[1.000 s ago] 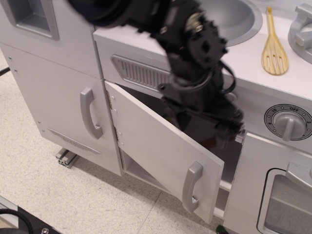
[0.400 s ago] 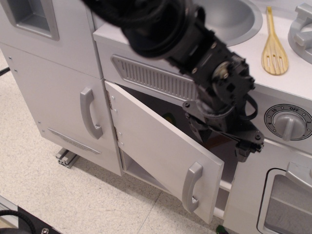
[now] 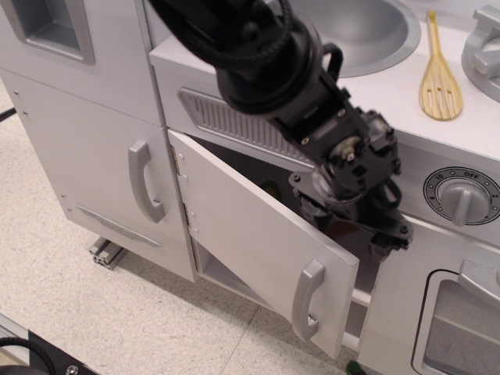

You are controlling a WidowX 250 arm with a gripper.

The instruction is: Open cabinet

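Grey cabinet [image 3: 258,250] door hangs partly open under the sink [image 3: 367,31], swung out on its left hinges, because your gripper [image 3: 351,215] sits behind its top right edge to push; you can tell the door is partly open.

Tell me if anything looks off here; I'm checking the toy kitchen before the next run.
Nothing looks damaged or spilled. The cabinet door hangs partly open on its hinges, as expected, with the gripper over its top edge. The wooden spoon lies flat on the counter.
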